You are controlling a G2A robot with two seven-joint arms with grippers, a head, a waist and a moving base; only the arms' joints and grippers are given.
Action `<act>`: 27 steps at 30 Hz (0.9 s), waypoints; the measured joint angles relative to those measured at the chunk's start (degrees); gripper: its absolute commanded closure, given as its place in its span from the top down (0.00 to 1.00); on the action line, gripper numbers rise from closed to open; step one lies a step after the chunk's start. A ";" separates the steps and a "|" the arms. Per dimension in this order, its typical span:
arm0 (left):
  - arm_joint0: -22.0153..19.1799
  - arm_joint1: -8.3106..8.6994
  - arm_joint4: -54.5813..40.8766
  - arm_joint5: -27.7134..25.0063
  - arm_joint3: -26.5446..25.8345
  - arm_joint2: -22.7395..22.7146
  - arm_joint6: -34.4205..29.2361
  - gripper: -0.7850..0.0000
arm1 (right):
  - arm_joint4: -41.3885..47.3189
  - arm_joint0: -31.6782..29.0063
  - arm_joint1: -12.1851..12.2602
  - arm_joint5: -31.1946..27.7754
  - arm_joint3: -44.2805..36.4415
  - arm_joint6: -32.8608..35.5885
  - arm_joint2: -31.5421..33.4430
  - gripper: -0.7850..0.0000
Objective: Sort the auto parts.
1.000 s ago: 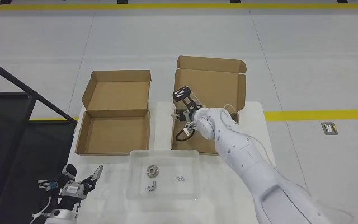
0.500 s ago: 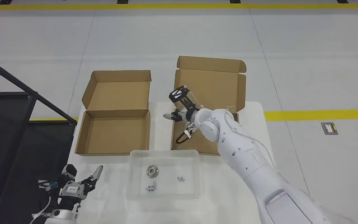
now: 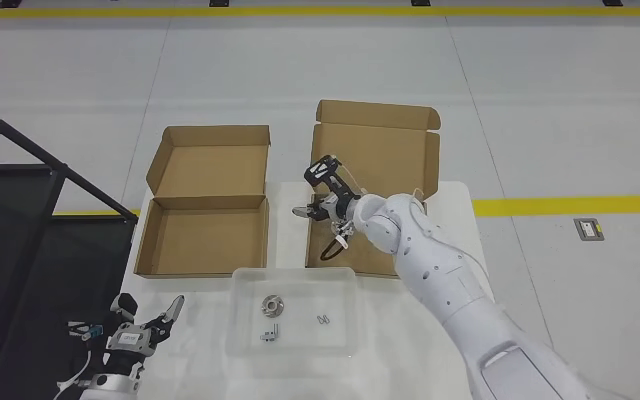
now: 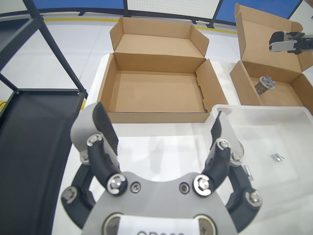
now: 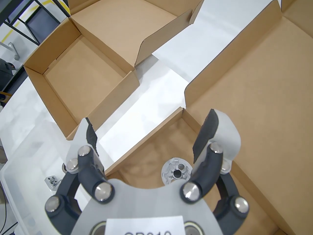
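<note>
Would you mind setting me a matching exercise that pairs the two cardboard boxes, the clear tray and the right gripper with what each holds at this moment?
Things:
1. left cardboard box
2. right cardboard box
3. clear tray
4. right gripper

States:
A. several small metal parts
B. fingers open, holding nothing
C. one round metal part
D. empty

Pairs: 1-D, 2-C, 3-A, 4-B.
</note>
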 measured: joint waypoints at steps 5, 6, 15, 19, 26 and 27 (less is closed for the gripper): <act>0.00 0.00 0.00 0.00 0.00 0.00 0.00 1.00 | -0.56 -1.60 0.50 -2.48 -2.23 -0.77 0.51 1.00; 0.00 0.00 0.00 0.00 0.00 0.00 0.00 1.00 | -0.55 -1.69 0.65 -3.54 -2.50 -0.90 0.74 1.00; 0.00 0.00 0.00 0.00 0.00 0.00 0.00 1.00 | -0.84 -4.81 3.49 -14.30 -9.51 0.13 4.94 1.00; 0.00 0.00 0.00 0.00 0.00 0.00 0.00 1.00 | -1.78 -9.53 5.55 -17.89 -18.61 4.29 7.70 1.00; 0.00 0.00 0.00 0.00 0.00 0.00 0.00 1.00 | -1.66 -11.88 6.44 -19.00 -23.17 7.22 9.14 1.00; 0.00 0.00 0.00 0.00 0.00 0.00 0.00 1.00 | -1.66 -11.88 6.44 -19.00 -23.16 7.21 9.14 1.00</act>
